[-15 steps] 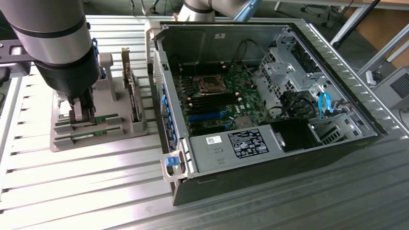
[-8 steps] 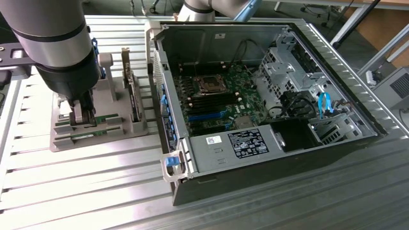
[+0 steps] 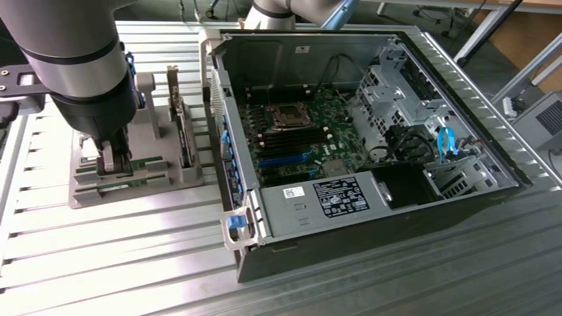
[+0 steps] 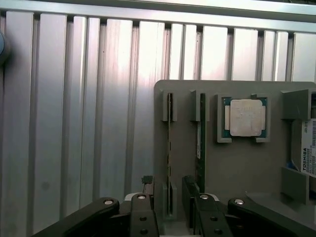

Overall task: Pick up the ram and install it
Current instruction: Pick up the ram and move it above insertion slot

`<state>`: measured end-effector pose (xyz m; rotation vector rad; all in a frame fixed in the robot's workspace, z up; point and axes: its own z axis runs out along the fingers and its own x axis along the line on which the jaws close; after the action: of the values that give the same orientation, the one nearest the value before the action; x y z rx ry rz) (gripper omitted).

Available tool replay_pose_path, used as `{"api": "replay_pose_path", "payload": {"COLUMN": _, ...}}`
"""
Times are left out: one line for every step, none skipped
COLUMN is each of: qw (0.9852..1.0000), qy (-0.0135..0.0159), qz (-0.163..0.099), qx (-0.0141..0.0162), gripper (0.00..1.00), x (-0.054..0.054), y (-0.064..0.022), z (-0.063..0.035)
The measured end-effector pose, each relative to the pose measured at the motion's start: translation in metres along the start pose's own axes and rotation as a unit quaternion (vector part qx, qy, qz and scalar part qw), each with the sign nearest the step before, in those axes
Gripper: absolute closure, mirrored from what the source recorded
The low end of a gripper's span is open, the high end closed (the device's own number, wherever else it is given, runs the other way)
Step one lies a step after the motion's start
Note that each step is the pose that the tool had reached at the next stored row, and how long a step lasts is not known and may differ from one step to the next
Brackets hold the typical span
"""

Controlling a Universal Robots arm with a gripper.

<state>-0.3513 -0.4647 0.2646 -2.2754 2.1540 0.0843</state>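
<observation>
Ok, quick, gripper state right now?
Gripper: open, jaws either side of a long thin green ram stick in the grey holder tray, nothing gripped.

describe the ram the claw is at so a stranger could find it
Start at the grey tray beside the open computer case. Two sticks stand on edge in it: the ram is the one farther from the silver processor chip, between the open claw's fingers.

The parts holder (image 3: 180, 179) rests on the surface (image 3: 105, 263), at the exterior view's left of the open computer case (image 3: 491, 164). In the holder, the ram (image 4: 170, 128) and a second ram stick (image 4: 202, 128) stand in parallel slots; the processor (image 4: 245, 117) lies beside the second ram stick. The claw (image 4: 169, 190) straddles the ram, a finger on each side.
</observation>
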Motion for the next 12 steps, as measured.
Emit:
{"api": "replay_pose_path", "payload": {"qw": 1.0000, "qy": 0.0000, "qz": 0.000, "qx": 0.0000, "gripper": 0.65, "x": -0.0006, "y": 0.0000, "z": 0.0009}}
{"api": "replay_pose_path", "payload": {"qw": 1.0000, "qy": -0.0001, "qz": 0.000, "qx": 0.0001, "gripper": 0.65, "x": -0.0010, "y": -0.0001, "z": 0.0022}}
{"api": "replay_pose_path", "payload": {"qw": 1.0000, "qy": 0.0000, "qz": 0.000, "qx": 0.0000, "gripper": 0.65, "x": -0.0011, "y": -0.0001, "z": 0.0029}}
{"api": "replay_pose_path", "payload": {"qw": 1.0000, "qy": 0.0000, "qz": 0.000, "qx": 0.0000, "gripper": 0.65, "x": -0.0012, "y": 0.0000, "z": 0.0039}}
{"api": "replay_pose_path", "payload": {"qw": 1.0000, "qy": 0.0000, "qz": 0.000, "qx": 0.0000, "gripper": 0.65, "x": -0.0011, "y": 0.0000, "z": 0.0045}}
{"api": "replay_pose_path", "payload": {"qw": 1.0000, "qy": 0.0000, "qz": 0.000, "qx": 0.0000, "gripper": 0.65, "x": -0.0011, "y": 0.0000, "z": 0.0048}}
{"api": "replay_pose_path", "payload": {"qw": 1.0000, "qy": 0.0000, "qz": 0.000, "qx": 0.0000, "gripper": 0.65, "x": -0.0011, "y": 0.0001, "z": 0.0055}}
{"api": "replay_pose_path", "payload": {"qw": 1.0000, "qy": 0.0000, "qz": 0.000, "qx": 0.0000, "gripper": 0.65, "x": -0.0011, "y": 0.0003, "z": 0.0068}}
{"api": "replay_pose_path", "payload": {"qw": 1.0000, "qy": 0.0000, "qz": 0.000, "qx": 0.0000, "gripper": 0.65, "x": -0.0010, "y": 0.0005, "z": 0.0074}}
{"api": "replay_pose_path", "payload": {"qw": 1.0000, "qy": 0.0000, "qz": 0.000, "qx": 0.0000, "gripper": 0.65, "x": -0.0010, "y": 0.0005, "z": 0.0078}}
{"api": "replay_pose_path", "payload": {"qw": 1.0000, "qy": 0.0000, "qz": 0.000, "qx": 0.0000, "gripper": 0.65, "x": -0.0010, "y": 0.0006, "z": 0.0081}}
{"api": "replay_pose_path", "payload": {"qw": 1.0000, "qy": 0.0000, "qz": 0.000, "qx": 0.0000, "gripper": 0.65, "x": -0.0010, "y": 0.0006, "z": 0.0085}}
